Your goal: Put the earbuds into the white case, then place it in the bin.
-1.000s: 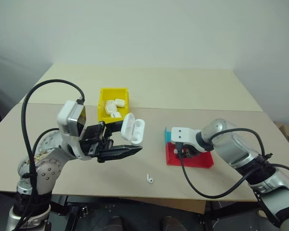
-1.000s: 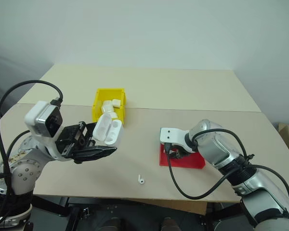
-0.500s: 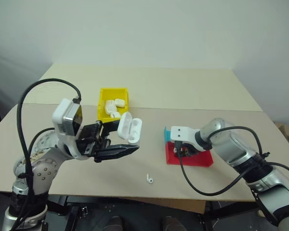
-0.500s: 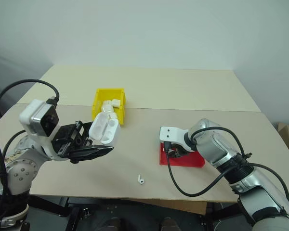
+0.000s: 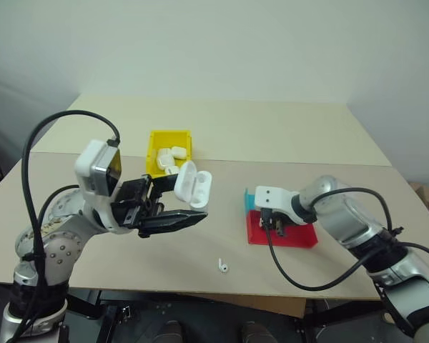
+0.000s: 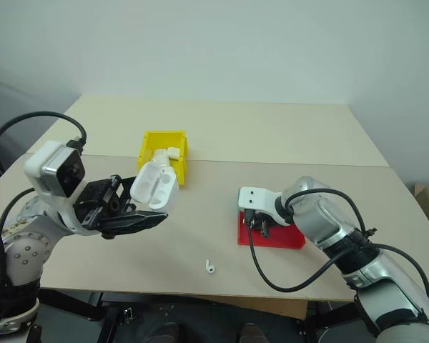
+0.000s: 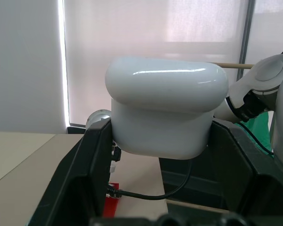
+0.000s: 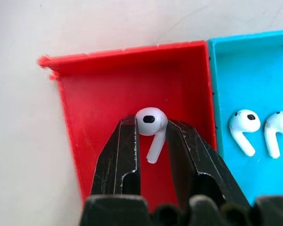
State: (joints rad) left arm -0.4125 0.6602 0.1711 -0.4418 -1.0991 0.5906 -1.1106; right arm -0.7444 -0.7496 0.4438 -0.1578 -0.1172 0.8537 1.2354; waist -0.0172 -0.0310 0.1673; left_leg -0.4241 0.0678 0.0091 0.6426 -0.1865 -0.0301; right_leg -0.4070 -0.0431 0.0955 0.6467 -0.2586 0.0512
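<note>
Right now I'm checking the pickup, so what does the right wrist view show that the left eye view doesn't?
Right wrist view alone: an earbud pinched between the right claw tips above the red tray, and two more earbuds in the blue tray.
Left eye view alone: the left claw holding the open white case, the yellow bin, and a loose earbud on the table.
Both: the two trays.

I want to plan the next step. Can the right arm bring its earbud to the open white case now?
Probably yes. The right claw pinches one earbud over the red tray. The left claw holds the white case up, lid open, above the table, and nothing stands between them.
</note>
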